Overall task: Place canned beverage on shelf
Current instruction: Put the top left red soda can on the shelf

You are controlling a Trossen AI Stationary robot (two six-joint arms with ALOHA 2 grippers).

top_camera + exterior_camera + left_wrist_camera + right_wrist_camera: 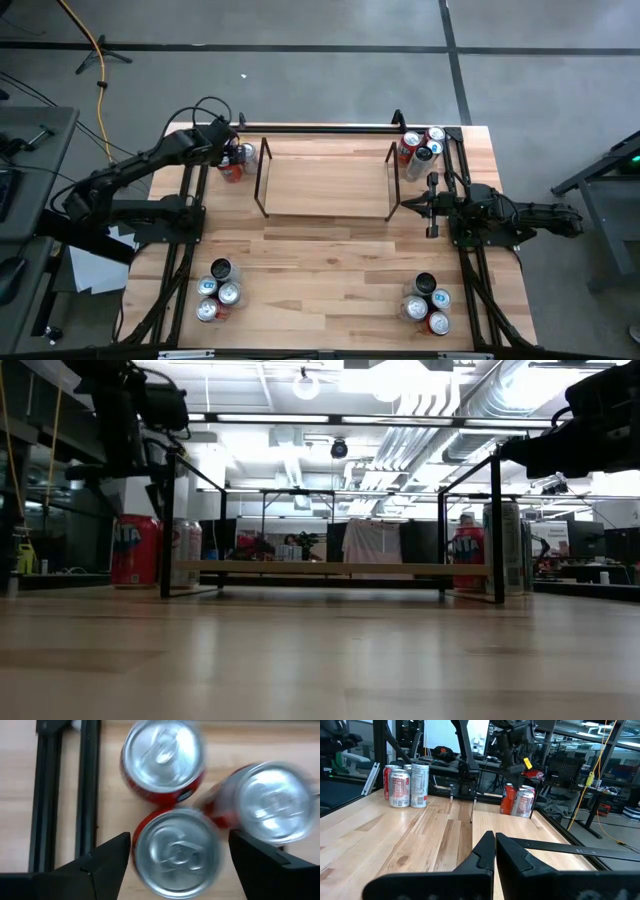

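Left gripper (175, 865) spread wide over red aluminium can (176, 852) beside black-rod wooden-topped shelf (325, 180), right gripper (495, 851) pinched together right of shelf.

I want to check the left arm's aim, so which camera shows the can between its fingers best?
The left wrist view: the can sits between the open left gripper. The high view hides it under the arm; the low and right wrist views show cans without singling it out.

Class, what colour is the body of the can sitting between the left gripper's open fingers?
Red, with a silver top. The can between the left gripper fingers shows best in the left wrist view.
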